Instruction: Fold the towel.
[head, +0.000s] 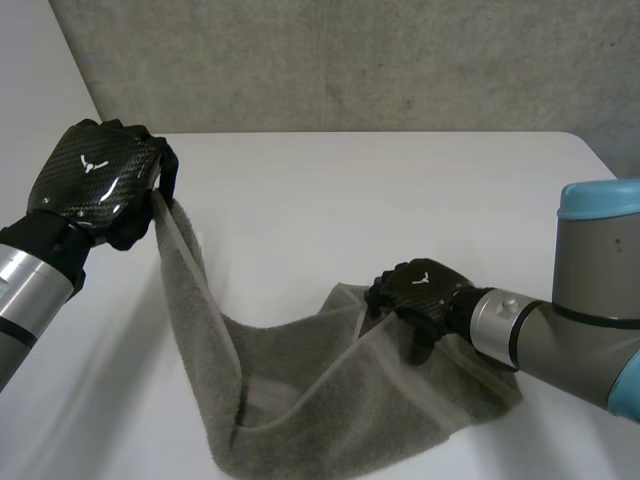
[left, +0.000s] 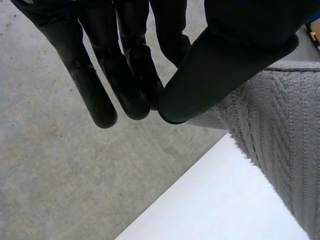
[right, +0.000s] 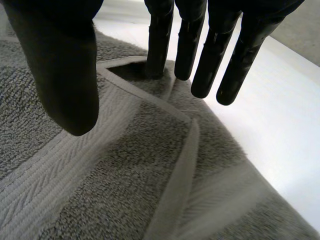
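Our grey towel (head: 300, 390) sags on the white table (head: 380, 190), one end raised off it in our left hand's (head: 95, 180) thumb-and-finger pinch. Our right hand's (head: 420, 290) straight, slightly spread fingers rest on the towel's folded edge. That shallow pinch may slip, dropping the end.

— Where's the towel (head: 330, 400)?
— Mostly on the white table (head: 400, 190); one end hangs from the raised left hand (head: 95, 180), fingers curled round it.
— And the right hand (head: 415, 290)?
— Low on the towel's far edge.
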